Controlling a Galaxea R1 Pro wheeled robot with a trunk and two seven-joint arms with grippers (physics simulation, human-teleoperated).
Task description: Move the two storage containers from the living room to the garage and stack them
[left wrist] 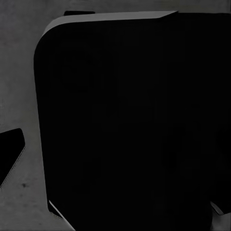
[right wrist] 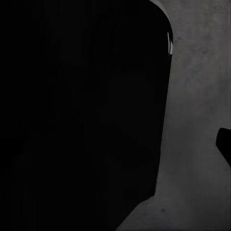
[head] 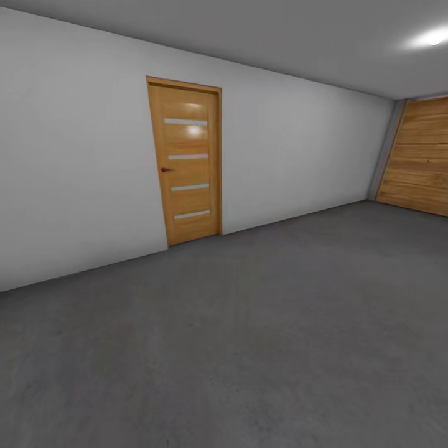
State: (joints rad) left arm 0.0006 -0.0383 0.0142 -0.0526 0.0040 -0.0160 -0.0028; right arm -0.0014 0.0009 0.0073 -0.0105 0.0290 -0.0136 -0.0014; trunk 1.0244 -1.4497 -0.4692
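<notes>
I am in the garage, with its dark grey concrete-like floor [head: 261, 336] spread out in front of me. The two red-orange storage containers are out of view. In the left wrist view a large black rounded body [left wrist: 130, 120] hangs over the grey floor [left wrist: 19, 72], and two pale slivers [left wrist: 55, 211] at the frame's edge may be finger parts. In the right wrist view another black mass [right wrist: 82, 110] sits beside a strip of floor [right wrist: 197, 120].
A tan door with glass slats [head: 186, 162] stands shut in the pale grey wall [head: 74, 162] ahead to the left. The wood-plank garage door [head: 420, 155] closes the far right. A ceiling light [head: 432, 37] glows at the upper right.
</notes>
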